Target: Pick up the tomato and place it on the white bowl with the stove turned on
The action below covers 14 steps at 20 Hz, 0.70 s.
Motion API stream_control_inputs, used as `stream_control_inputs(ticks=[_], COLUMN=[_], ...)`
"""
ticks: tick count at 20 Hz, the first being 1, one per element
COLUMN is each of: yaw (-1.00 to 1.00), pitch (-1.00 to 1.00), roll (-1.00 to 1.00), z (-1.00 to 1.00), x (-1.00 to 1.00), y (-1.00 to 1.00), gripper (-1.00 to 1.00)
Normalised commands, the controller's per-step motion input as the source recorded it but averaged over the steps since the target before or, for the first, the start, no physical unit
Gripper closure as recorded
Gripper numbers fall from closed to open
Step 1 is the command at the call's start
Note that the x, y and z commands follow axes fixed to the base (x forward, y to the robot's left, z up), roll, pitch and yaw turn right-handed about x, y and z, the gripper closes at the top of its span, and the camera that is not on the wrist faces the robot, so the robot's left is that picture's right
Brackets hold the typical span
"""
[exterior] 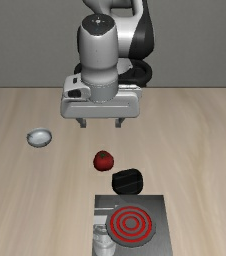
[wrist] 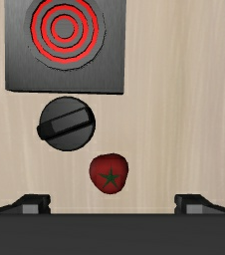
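Two fingers (wrist: 27, 202) spread wide — tomato (wrist: 110, 173) beneath them.

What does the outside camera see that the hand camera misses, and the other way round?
Extra in the exterior view: the white bowl, the robot arm, and its reflection in the stove. Extra in the wrist view: the dark star on top of the tomato and the bar across the black round object. Both share the tomato, the black round object, the stove's glowing red rings, and the open gripper.
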Motion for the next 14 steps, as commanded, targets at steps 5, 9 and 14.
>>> stream_control_inputs(ticks=[5, 9, 14], yaw=[0.0, 0.0, 0.0], pitch=[0.0, 0.0, 0.0], roll=[0.0, 0.0, 0.0], z=[-0.8, -0.5, -0.6], x=[-0.2, 0.0, -0.4], y=[0.0, 0.0, 0.0], gripper=[-1.0, -1.0, -1.0])
